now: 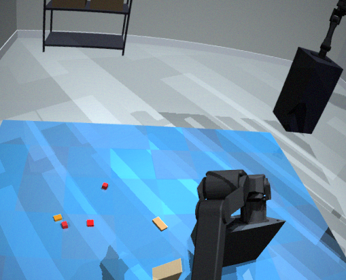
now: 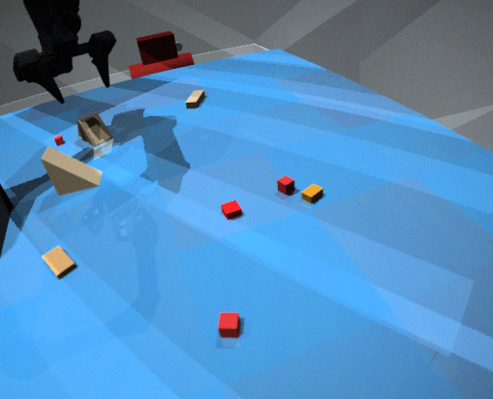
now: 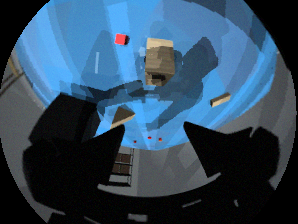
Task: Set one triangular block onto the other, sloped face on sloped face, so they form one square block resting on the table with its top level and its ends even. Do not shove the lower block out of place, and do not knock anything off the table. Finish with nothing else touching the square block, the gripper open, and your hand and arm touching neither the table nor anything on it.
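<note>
One triangular block point(image 2: 73, 176) point(image 3: 123, 118) stands on the table with its slope up. It is partly cut off at the bottom edge in the top view point(image 1: 167, 269). The other triangular block point(image 2: 95, 130) point(image 3: 160, 61) is apart from it, farther back in the exterior view, low over or on the table; its exact tilt and contact with the table are hard to tell. Shadow covers much of its face. My gripper point(image 2: 84, 94) point(image 3: 154, 125) is open and empty, above this second block and touching neither block. The fingers are hidden or out of view in the top view.
A red cube point(image 2: 59, 140) point(image 3: 120, 39) lies near the second block. Tan planks point(image 2: 59, 261) point(image 2: 195, 99) lie in front and behind. Several red blocks point(image 2: 231, 209) point(image 2: 286, 185) point(image 2: 229, 324) and an orange block point(image 2: 312, 194) point(image 1: 57, 217) lie farther off. A black pedestal point(image 1: 248, 242) stands beside the arm.
</note>
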Controlling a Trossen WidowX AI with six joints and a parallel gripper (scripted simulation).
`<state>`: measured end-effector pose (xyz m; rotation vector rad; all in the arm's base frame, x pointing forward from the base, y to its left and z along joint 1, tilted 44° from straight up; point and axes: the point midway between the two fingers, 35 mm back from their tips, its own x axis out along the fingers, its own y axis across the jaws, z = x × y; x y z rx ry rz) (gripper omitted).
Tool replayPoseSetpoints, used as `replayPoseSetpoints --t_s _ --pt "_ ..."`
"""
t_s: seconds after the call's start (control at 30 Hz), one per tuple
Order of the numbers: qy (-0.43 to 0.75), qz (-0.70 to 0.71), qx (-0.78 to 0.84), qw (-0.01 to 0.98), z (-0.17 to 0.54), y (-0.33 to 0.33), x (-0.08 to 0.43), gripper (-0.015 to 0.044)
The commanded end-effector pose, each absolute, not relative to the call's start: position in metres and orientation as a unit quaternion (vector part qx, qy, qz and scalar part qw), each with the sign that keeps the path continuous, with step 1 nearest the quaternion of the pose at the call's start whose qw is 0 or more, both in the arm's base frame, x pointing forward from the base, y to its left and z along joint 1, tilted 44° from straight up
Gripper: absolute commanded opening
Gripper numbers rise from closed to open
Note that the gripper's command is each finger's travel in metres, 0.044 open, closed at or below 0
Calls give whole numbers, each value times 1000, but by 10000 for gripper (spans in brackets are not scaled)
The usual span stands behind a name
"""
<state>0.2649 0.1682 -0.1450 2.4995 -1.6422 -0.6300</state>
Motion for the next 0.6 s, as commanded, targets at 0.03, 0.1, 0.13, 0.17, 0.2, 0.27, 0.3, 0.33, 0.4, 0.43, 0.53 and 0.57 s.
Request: replayPoseSetpoints --t_s 0.03,0.1,0.13,0.17,0.2,0.27,0.3,0.33,0.4,0.43,0.53,0.57 --pt "-526 -212 822 40 -113 198 261 440" --pt "-525 -211 824 39 -115 198 261 440" --pt "-517 -210 830 27 -119 203 261 440" --pt "-518 -214 828 18 -127 205 258 440" --pt "-520 -220 825 2 -141 208 252 440" --pt "-523 -237 818 -35 -174 217 238 440" --pt "-524 -245 814 -50 -188 221 232 440" --pt "-524 -250 812 -59 -196 223 229 440" --pt "-525 -251 811 -62 -199 224 227 440" --pt "-525 -251 811 -62 -199 224 227 440" --pt "-525 -251 811 -62 -199 224 227 440" --pt "-525 -252 811 -62 -200 223 228 440"
